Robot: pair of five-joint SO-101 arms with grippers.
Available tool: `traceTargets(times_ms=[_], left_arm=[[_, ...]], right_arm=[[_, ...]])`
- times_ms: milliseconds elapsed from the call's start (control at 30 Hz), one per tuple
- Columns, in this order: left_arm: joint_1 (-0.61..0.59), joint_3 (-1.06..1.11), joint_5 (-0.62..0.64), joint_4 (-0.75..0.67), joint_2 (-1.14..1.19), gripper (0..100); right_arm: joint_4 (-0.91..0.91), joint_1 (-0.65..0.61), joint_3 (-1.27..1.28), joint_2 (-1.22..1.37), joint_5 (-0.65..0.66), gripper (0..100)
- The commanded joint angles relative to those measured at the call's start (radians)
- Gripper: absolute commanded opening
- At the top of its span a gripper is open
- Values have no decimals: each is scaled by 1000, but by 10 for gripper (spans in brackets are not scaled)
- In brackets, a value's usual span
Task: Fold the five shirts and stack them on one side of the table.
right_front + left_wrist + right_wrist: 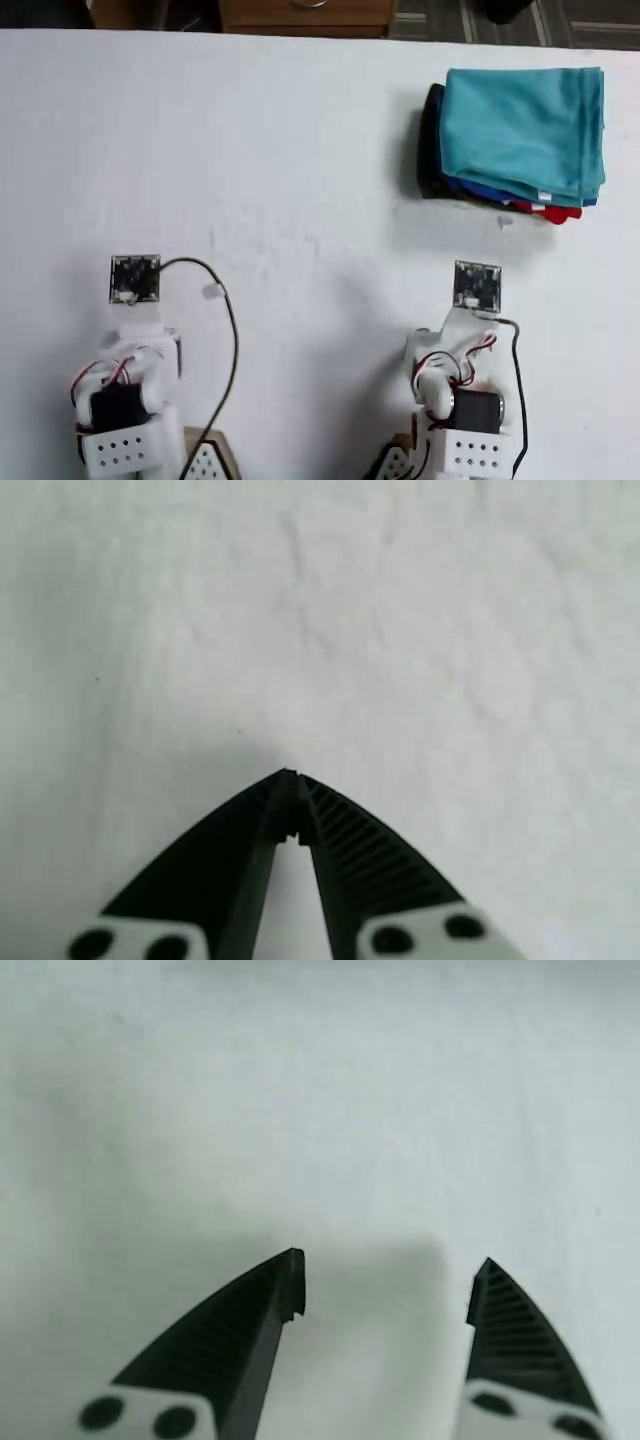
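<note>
With your left hand (292, 780) closed and right hand (390, 1260) open, both empty, grip the soft, limp shirts (520, 130) by their folded edge.

It looks like a room in a home: past the far edge of the white table (300, 150) stand a wooden drawer unit (305, 15) and a striped rug (432, 22).

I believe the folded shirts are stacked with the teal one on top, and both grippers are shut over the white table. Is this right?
Not fully. The left gripper is shut, but the right gripper is open, its two fingertips well apart over the white table; the right wrist view shows this. The teal shirt does lie on top of the stack.
</note>
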Motion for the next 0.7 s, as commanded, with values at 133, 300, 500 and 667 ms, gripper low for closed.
traceTargets(times_ms=[133,300,500,667], left_arm=[[9,22,-6,-12,-21,24],[9,22,-5,-12,-21,24],[9,22,-5,-11,-21,24],[9,22,-5,-11,-21,24]], right_arm=[[8,5,9,-18,178,262],[7,-1,9,-16,51,262],[7,2,9,-16,87,262],[7,4,9,-18,86,262]])
